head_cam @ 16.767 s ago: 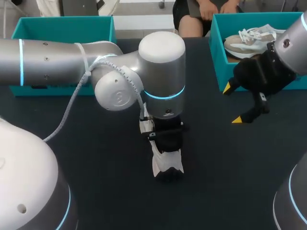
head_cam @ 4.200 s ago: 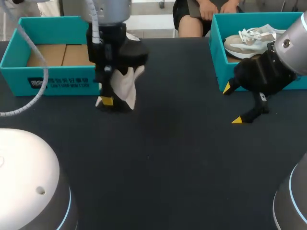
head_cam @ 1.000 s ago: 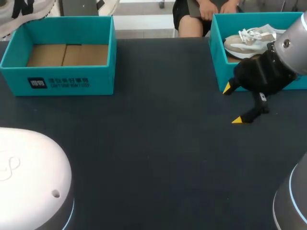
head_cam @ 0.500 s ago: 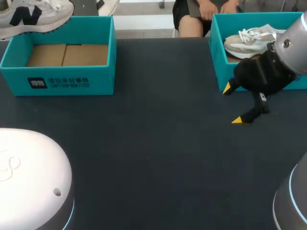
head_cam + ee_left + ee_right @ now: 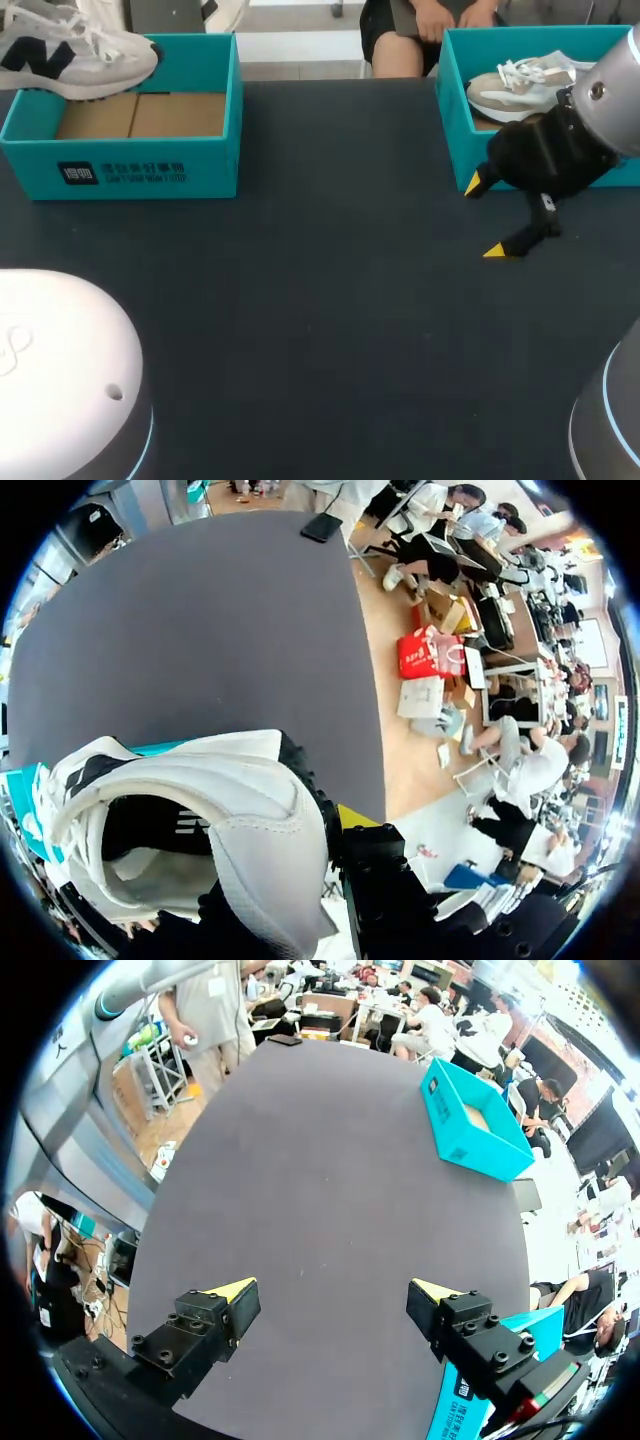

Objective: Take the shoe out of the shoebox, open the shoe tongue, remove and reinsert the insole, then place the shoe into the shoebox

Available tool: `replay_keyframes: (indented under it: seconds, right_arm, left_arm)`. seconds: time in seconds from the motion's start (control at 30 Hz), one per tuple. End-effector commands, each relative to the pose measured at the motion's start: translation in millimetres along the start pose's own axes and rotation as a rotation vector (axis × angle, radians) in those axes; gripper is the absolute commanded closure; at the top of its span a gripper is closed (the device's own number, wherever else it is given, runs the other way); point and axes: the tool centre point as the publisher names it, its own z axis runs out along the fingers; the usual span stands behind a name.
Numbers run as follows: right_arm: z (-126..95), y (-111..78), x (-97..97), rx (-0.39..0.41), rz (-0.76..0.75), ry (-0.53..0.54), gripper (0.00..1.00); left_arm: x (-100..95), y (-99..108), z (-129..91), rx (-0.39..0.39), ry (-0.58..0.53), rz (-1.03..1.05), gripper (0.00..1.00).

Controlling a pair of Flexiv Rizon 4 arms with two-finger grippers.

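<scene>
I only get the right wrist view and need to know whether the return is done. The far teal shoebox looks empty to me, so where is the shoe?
Observer: The head view shows the white shoe in the air over the back left corner of the left shoebox, not yet down inside it.
Operator: Is it held?
Observer: Yes. In the left wrist view the left gripper has its heel collar. One finger shows beside it; the other is behind the shoe.
Operator: And the box beside my gripper?
Observer: The right shoebox holds a second shoe, a pale sneaker lying on its sole.
</scene>
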Motion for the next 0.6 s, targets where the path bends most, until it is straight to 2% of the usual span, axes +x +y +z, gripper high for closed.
replay_keyframes:
  seconds: [0.03, 0.23, 0.6]
  right_arm:
    - [1, 0.4, -0.1, 0.003, 0.001, 0.000, 0.00]
    - [1, 0.4, -0.1, 0.003, 0.001, 0.000, 0.00]
    - [1, 0.4, -0.1, 0.003, 0.001, 0.000, 0.00]
  left_arm:
    - [4.4, 8, 4, 0.002, -0.019, -0.029, 1.00]
    - [-1.8, 22, 10, 0.013, -0.027, -0.047, 1.00]
    - [-33.1, 55, 50, -0.010, -0.037, -0.014, 1.00]
